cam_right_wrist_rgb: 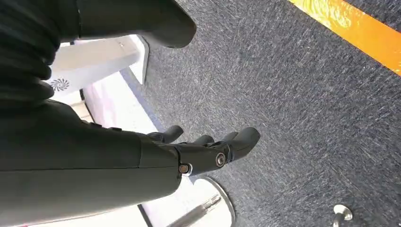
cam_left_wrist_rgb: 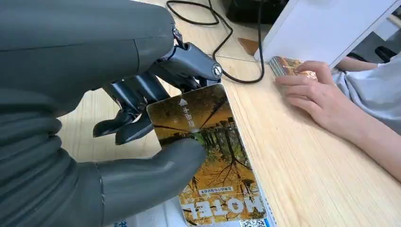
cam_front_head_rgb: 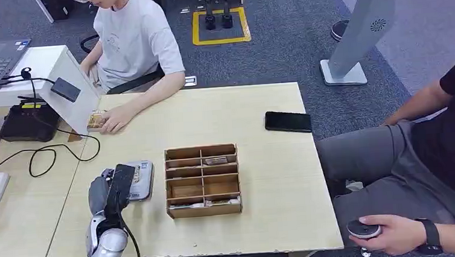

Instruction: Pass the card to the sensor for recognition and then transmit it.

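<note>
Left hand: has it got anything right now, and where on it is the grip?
The left hand holds a hotel card, thumb pressed on its printed face near one long edge, fingers behind it. The right hand holds nothing, hanging over the carpet.

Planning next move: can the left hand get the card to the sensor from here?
Probably yes. The left hand already holds the card, though a black cable lies on the table between it and the sensor; the person's hand rests nearby.
</note>
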`<state>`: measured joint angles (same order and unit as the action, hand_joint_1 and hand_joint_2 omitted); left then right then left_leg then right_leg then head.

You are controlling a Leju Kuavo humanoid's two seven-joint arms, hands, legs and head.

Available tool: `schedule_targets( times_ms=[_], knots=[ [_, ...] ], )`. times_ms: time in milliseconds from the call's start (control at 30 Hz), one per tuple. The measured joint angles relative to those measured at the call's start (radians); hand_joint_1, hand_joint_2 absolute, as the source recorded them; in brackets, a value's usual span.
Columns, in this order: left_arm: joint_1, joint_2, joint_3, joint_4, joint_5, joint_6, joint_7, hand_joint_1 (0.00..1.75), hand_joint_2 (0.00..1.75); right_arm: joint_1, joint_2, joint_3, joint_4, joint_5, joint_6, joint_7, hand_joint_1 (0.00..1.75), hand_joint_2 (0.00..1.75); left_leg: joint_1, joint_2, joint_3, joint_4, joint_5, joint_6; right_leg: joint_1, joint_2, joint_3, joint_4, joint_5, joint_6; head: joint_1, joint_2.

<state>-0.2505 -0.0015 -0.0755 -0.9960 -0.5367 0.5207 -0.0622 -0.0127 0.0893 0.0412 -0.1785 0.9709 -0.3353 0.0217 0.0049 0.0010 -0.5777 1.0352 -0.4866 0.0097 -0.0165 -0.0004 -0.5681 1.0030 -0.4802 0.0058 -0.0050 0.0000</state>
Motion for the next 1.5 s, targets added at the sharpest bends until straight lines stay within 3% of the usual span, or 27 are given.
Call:
schedule_targets(
  times_ms=[867,1500],
  knots=[
    [-0.008,0.014,0.055,0.066,-0.082,0.027,0.003,1.75,1.75,-0.004,0.002,0.0,0.0,0.014,-0.003,-0.031,0.0,1.75,0.0,0.0,0.0,0.0,0.0,0.0,0.0,0.0,0.0,0.0,0.0,0.0,0.0,0.0],
    [-0.032,-0.004,0.056,0.134,-0.113,0.037,0.001,1.75,1.75,-0.01,0.003,0.0,0.0,0.025,-0.01,-0.024,0.0,1.75,0.0,0.0,0.001,0.0,0.0,0.0,0.0,0.0,0.001,0.0,0.0,0.0,0.0,0.0]
  ],
)
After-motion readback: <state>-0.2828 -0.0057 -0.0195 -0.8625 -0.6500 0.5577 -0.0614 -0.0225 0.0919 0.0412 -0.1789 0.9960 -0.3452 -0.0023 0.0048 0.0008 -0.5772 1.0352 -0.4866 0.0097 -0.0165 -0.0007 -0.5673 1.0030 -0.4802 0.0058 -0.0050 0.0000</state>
